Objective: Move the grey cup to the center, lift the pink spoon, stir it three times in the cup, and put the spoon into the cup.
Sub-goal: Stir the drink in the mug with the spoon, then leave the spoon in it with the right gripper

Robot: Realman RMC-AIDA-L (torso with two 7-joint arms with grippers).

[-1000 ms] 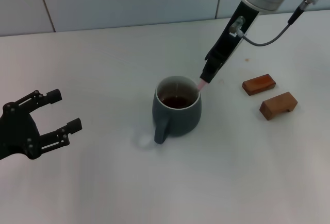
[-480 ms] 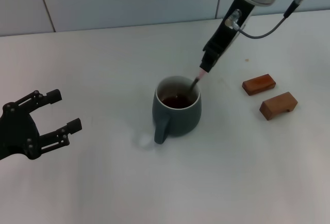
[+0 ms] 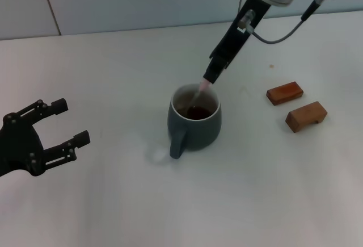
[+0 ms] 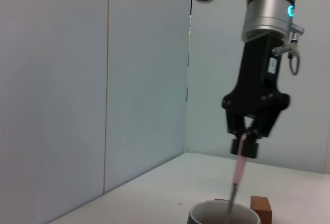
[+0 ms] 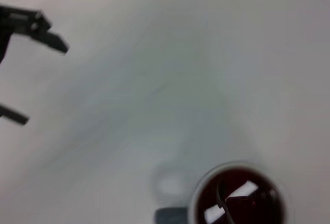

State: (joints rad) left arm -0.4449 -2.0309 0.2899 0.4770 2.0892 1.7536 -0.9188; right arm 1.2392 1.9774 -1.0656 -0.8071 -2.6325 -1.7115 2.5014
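The grey cup [image 3: 194, 123] stands near the middle of the white table, handle toward me, with dark brown liquid inside. It also shows in the right wrist view [image 5: 237, 198] and its rim in the left wrist view [image 4: 223, 214]. My right gripper [image 3: 210, 77] is above the cup's far rim, shut on the pink spoon [image 3: 200, 93]. The spoon hangs tilted with its metal end down in the cup [image 4: 238, 175]. My left gripper [image 3: 62, 125] is open and empty, low at the left, well apart from the cup.
Two brown wooden blocks [image 3: 284, 92] [image 3: 306, 116] lie to the right of the cup. A tiled wall [image 3: 142, 0] runs along the table's far edge.
My right gripper has moved left and away from me with the spoon, from the cup's right rim to above its far rim. The spoon's handle now shows more. The left arm has not moved.
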